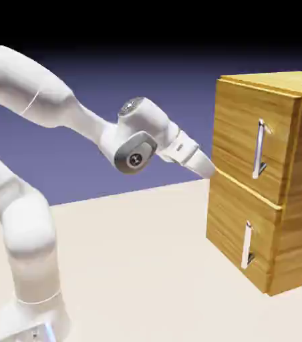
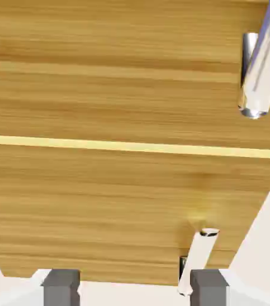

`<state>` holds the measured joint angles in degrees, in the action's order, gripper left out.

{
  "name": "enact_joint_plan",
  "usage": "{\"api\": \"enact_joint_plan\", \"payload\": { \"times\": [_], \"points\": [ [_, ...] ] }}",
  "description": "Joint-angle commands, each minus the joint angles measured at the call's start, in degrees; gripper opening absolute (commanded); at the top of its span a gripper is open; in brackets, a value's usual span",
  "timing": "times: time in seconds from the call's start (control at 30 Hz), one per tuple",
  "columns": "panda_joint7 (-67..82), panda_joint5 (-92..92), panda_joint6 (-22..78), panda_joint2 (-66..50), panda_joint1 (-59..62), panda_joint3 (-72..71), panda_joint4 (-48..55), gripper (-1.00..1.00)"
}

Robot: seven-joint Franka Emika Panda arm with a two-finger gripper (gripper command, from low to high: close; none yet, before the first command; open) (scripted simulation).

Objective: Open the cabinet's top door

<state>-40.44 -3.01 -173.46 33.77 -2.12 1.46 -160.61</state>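
The light-brown wood-grain cabinet [image 1: 267, 180] stands at the right of the exterior view. Its top door [image 1: 237, 130] is flush and closed, with a long vertical silver handle [image 1: 259, 148]. My gripper [image 1: 207, 167] is close to the cabinet's front, level with the seam between the two panels and left of the handle. In the hand view wood fills the picture. The lower end of the top door's handle [image 2: 260, 66] shows at the upper right, above the pale seam [image 2: 131, 145]. My gripper [image 2: 134, 291] is open, its grey fingertips [image 2: 61, 288] apart with nothing between them.
The lower panel [image 1: 230, 220] has a shorter silver handle [image 1: 246, 245], which sits just above my right fingertip [image 2: 208, 288] in the hand view. The beige table [image 1: 147, 260] stretches from the arm's base to the cabinet.
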Motion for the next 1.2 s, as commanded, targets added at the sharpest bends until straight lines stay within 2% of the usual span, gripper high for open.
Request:
{"api": "enact_joint_plan", "payload": {
  "times": [0.0, 1.17],
  "points": [
    [1.68, -2.5, 0.45, 0.92, -1.19, 1.22, 0.32, 0.0],
    [60.24, -89.71, 16.29, 33.23, -42.86, 43.69, 11.66, 0.0]
  ]
}}
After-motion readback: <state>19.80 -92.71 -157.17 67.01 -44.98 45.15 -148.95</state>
